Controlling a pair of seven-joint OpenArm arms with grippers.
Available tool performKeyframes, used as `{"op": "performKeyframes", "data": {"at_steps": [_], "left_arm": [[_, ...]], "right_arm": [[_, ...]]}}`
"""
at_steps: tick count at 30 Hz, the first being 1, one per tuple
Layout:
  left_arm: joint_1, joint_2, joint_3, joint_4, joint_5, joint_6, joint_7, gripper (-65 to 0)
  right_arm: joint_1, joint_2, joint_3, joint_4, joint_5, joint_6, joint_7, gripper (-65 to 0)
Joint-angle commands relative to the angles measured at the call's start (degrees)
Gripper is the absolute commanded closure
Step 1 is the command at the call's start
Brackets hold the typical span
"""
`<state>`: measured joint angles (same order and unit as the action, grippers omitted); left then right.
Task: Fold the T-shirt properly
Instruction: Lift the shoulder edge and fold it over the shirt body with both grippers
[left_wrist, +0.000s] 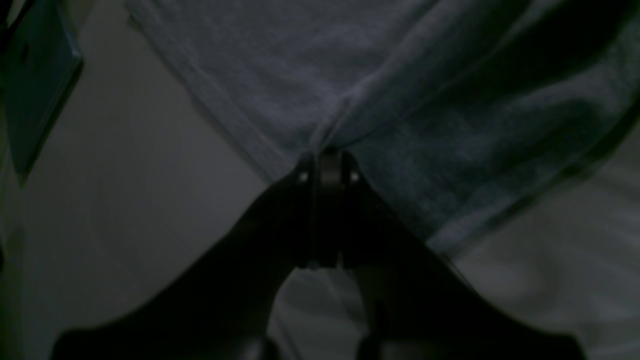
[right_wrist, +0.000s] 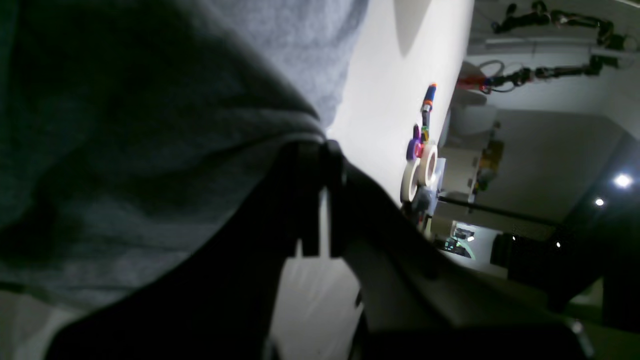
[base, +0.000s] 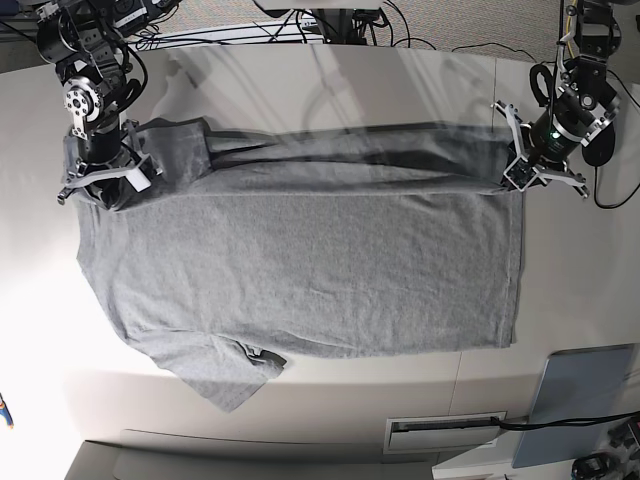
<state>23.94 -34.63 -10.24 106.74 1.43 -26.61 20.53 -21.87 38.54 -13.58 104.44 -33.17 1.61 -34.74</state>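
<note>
Base view shows the T-shirt (base: 300, 270) spread sideways across the white table (base: 300, 90), its body flat, one short sleeve lying near the table's front edge, and its far long edge raised off the surface in a taut line strung between the two arms. At one end of that line the right gripper (base: 103, 172) is pinched shut on the shoulder end of the cloth, and at the other the left gripper (base: 524, 172) is pinched shut on the hem corner. The left wrist view bears this out: the narrow jaws meet on a gathered ridge of grey fabric that fans away from the tips. In the right wrist view the cloth drapes over and beside the closed jaws, with rolls of tape (right_wrist: 420, 175) and small colourful bits standing well apart at the table's far side. I judge this to be the first lengthwise fold, caught partway, with the lifted edge held but not yet laid over the body. The next move seems to call for both arms to stay about where they are and open their jaws, letting that edge go.
</note>
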Motion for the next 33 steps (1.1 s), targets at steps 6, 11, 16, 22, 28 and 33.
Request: {"op": "performKeyframes", "data": {"at_steps": [6, 11, 16, 22, 28, 33], "left_arm": [[-2.5, -0.9, -0.4, 0.7, -0.2, 0.7, -1.6, 0.0], [-4.2, -0.9, -0.4, 0.7, -0.2, 0.6, -1.4, 0.0], [-4.9, -0.9, -0.4, 0.7, -0.2, 0.6, -1.4, 0.0], [-4.9, -0.9, -0.4, 0.7, -0.9, 0.6, -1.2, 0.0], [-4.9, -0.9, -0.4, 0.7, -3.1, 0.6, -0.8, 0.0], [-4.9, -0.9, -0.4, 0.7, -3.1, 0.6, -0.8, 0.0]], "right_arm": [[0.5, 1.0, 0.6, 0.7, -1.3, -1.3, -0.4, 0.0], [0.5, 1.0, 0.6, 0.7, -1.3, -2.1, -0.9, 0.0], [0.7, 1.0, 0.6, 0.5, -1.1, -2.8, -0.9, 0.0], [2.2, 1.0, 0.5, -2.1, -0.4, -2.8, -0.4, 0.0], [3.0, 1.0, 0.5, -3.2, 0.8, -2.8, 0.9, 0.0], [3.7, 1.0, 0.5, -3.2, 0.8, -2.8, 1.8, 0.0]]}}
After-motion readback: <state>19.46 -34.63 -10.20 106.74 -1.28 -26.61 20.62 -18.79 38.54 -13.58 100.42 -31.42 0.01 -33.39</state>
